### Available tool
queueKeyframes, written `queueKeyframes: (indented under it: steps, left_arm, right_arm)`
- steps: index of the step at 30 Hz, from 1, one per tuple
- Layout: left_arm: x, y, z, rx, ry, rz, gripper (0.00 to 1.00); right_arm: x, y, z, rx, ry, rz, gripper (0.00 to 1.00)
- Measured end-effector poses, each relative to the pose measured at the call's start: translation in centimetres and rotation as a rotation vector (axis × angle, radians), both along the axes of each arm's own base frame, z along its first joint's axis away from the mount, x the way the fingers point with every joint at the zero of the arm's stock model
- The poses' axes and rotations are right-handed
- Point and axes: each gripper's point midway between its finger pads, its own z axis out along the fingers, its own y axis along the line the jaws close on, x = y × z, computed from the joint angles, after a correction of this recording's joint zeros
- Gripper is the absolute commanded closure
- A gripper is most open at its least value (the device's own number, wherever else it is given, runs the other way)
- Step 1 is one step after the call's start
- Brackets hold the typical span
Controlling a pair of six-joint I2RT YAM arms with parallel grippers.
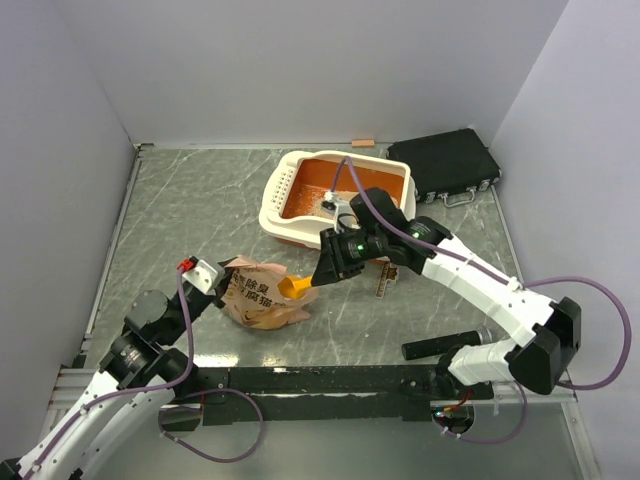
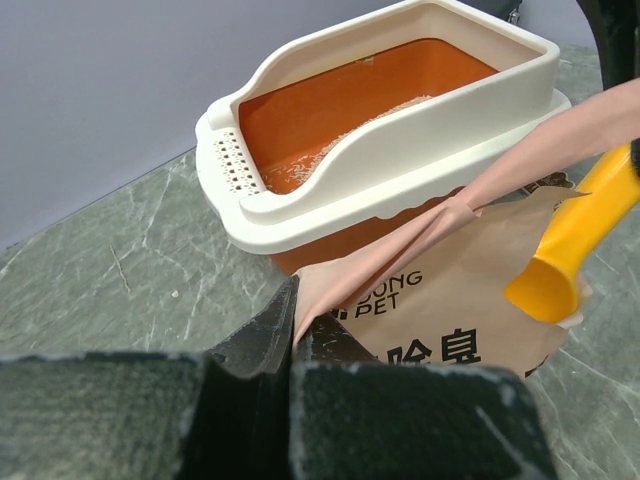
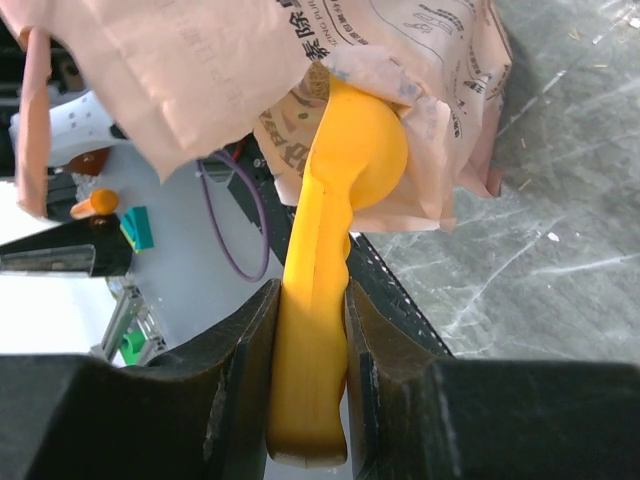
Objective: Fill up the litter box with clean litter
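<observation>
The litter box (image 1: 290,225), orange with a cream rim, stands at the back middle; it also shows in the left wrist view (image 2: 420,120). A thin patch of beige litter (image 2: 330,155) lies on its floor. The crumpled tan paper bag (image 1: 262,295) lies in front of it. My left gripper (image 1: 213,275) is shut on the bag's edge (image 2: 310,290). My right gripper (image 1: 322,272) is shut on the handle of the orange-yellow scoop (image 3: 315,330), whose bowl (image 3: 370,150) sits at the bag's mouth (image 3: 400,200). The scoop (image 1: 296,287) also shows in the left wrist view (image 2: 560,260).
A black flat case (image 1: 445,165) lies at the back right. A small printed card (image 1: 388,280) lies on the marble tabletop (image 1: 180,210) by the right arm. A small orange piece (image 1: 362,143) sits against the back wall.
</observation>
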Motion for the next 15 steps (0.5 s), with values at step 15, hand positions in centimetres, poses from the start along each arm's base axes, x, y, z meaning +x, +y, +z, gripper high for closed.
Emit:
queueKeyframes:
  steps: [15]
  left_arm:
    - [1.1,0.2,-0.2,-0.016,0.042,0.052,0.99]
  right_arm:
    - [1.8,2.0,-0.5,-0.311,-0.013,-0.079,1.0]
